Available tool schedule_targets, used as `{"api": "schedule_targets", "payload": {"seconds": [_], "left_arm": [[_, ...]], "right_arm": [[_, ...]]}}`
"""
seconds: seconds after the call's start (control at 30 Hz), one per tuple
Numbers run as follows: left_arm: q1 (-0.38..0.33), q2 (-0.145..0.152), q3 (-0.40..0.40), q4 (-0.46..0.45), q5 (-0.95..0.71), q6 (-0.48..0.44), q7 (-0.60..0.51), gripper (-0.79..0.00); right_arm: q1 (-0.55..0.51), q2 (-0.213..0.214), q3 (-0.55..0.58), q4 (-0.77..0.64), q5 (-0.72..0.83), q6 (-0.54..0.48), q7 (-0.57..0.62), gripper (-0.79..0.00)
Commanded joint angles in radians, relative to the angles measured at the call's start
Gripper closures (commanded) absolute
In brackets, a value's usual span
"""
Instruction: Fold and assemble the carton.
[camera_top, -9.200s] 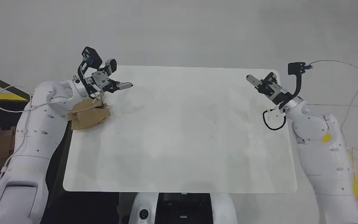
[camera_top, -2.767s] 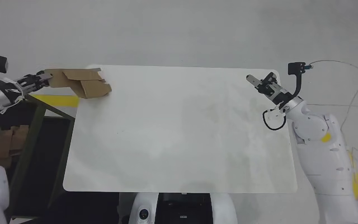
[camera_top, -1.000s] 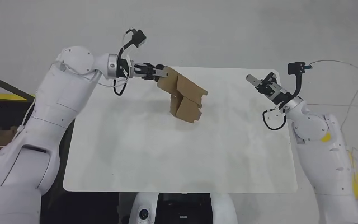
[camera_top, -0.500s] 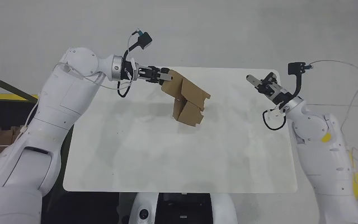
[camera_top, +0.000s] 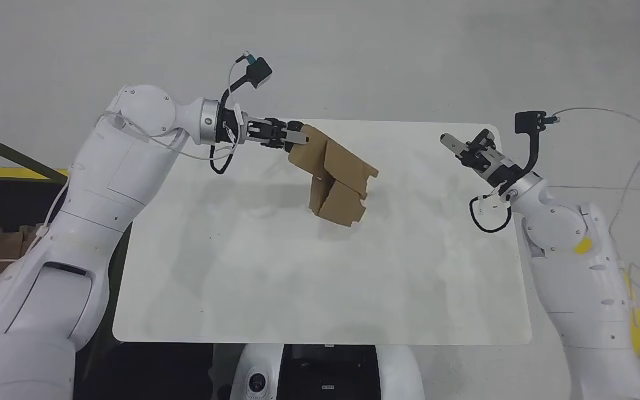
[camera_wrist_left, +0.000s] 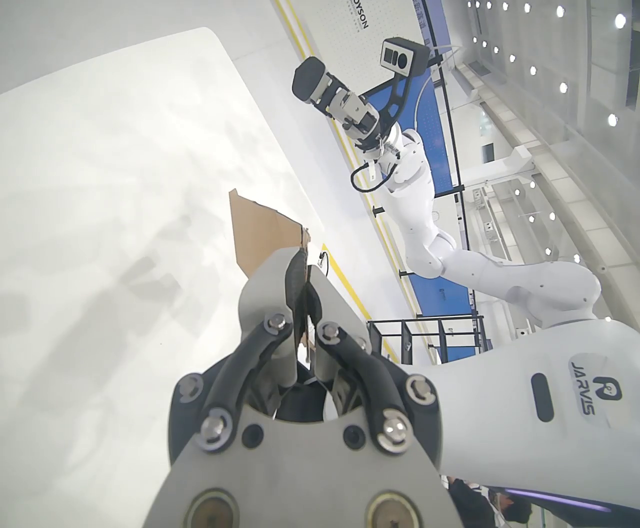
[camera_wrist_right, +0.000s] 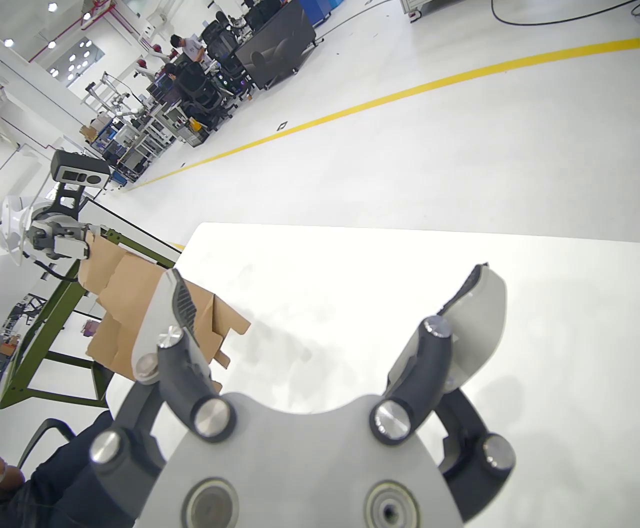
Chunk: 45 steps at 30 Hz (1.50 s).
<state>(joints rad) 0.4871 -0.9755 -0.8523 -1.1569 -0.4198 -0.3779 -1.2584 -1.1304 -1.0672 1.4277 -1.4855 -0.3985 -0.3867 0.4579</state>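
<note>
I hold the left gripper (camera_top: 291, 135) clamped on the far-left edge of the part-folded carton (camera_top: 338, 182), which slants near-right over the counter's (camera_top: 300, 300) far middle, well apart from my wide-open right gripper (camera_top: 455, 144) at the far right corner.

Matt brown corrugated cardboard carton (camera_top: 335, 180); smooth, faintly scuffed white table (camera_top: 400, 280); satin grey metal fingers (camera_wrist_right: 487, 312)

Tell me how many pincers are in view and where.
2. The left pincer is over the far edge of the table, shut on the carton. The right pincer is open and empty by the table's far right corner.
</note>
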Motion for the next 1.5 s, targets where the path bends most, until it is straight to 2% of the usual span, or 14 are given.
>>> {"api": "schedule_targets", "payload": {"seconds": [0.0,0.2,0.37,0.57,0.73,0.97,1.23,1.27,1.3,1.37,1.4,1.43,1.47], "left_arm": [[0.000,0.000,0.000,0.000,0.000,0.000,0.000,0.000],[0.003,0.000,0.000,-0.001,0.001,0.003,0.007,0.000],[0.002,-0.010,0.005,-0.006,-0.046,0.036,-0.010,0.000],[-0.055,-0.048,0.057,0.058,-0.124,0.000,-0.111,0.000],[-0.109,-0.093,0.118,0.128,-0.194,0.004,-0.187,0.000],[-0.155,-0.141,0.173,0.179,-0.265,0.030,-0.214,0.000],[-0.173,-0.169,0.196,0.218,-0.295,0.038,-0.222,0.000],[-0.173,-0.171,0.197,0.221,-0.300,0.038,-0.222,0.000],[-0.174,-0.173,0.197,0.223,-0.303,0.039,-0.223,0.000],[-0.174,-0.176,0.196,0.229,-0.307,0.039,-0.223,0.000],[-0.174,-0.177,0.195,0.231,-0.308,0.040,-0.224,0.000],[-0.175,-0.177,0.194,0.233,-0.309,0.041,-0.225,0.000],[-0.175,-0.178,0.193,0.234,-0.309,0.041,-0.225,0.000]], "right_arm": [[0.000,0.000,0.000,0.000,0.000,0.000,0.000,-0.785],[-0.007,0.000,0.000,0.000,-0.004,0.001,0.000,-0.785],[0.014,0.005,-0.001,0.065,0.096,-0.091,0.125,-0.785],[0.063,0.004,-0.074,0.167,0.249,-0.232,0.332,-0.785],[0.111,-0.006,-0.151,0.248,0.346,-0.305,0.432,-0.785],[0.151,-0.013,-0.225,0.314,0.513,-0.394,0.580,-0.785],[0.157,0.010,-0.310,0.270,0.627,-0.379,0.596,-0.785],[0.157,0.015,-0.320,0.264,0.639,-0.380,0.596,-0.763],[0.159,0.021,-0.330,0.259,0.648,-0.381,0.595,-0.502],[0.162,0.032,-0.350,0.253,0.669,-0.384,0.592,-0.206],[0.165,0.037,-0.360,0.252,0.678,-0.386,0.590,-0.092],[0.169,0.042,-0.371,0.251,0.685,-0.387,0.589,0.000],[0.172,0.047,-0.381,0.251,0.691,-0.389,0.587,0.000]]}}
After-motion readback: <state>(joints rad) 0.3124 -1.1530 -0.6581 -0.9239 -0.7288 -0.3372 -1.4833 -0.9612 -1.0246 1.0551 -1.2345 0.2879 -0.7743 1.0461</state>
